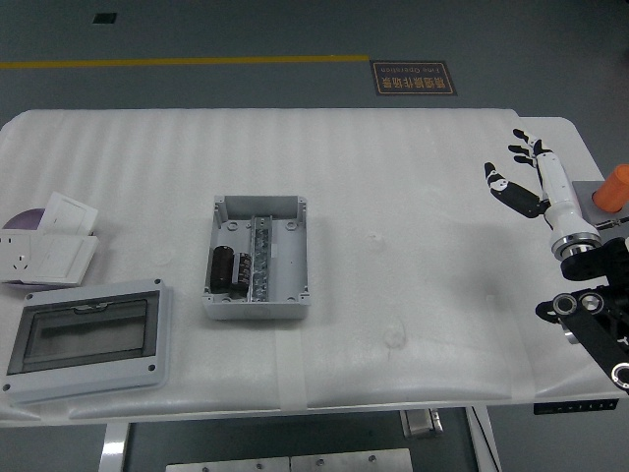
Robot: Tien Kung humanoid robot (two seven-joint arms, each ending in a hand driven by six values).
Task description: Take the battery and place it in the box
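Inside grey box (257, 259), left compartment, dark battery (223, 268) lies beside metal rail (260, 258). Right hand (526, 178) at table's (393, 197) far right edge, fingers spread, empty. Risk, judged: battery unsecured, may roll if box gets jolted.

Right arm (600, 315) runs off the picture's right edge; its upper links are cut away. Orange object (615, 187) on its grey block (601, 202) is clipped by the same edge, identity undetermined. Purple disc (20, 221) at the left edge is partly covered by white cards (67, 214) and cropped. Floor sign (413, 78) print is too small to read.
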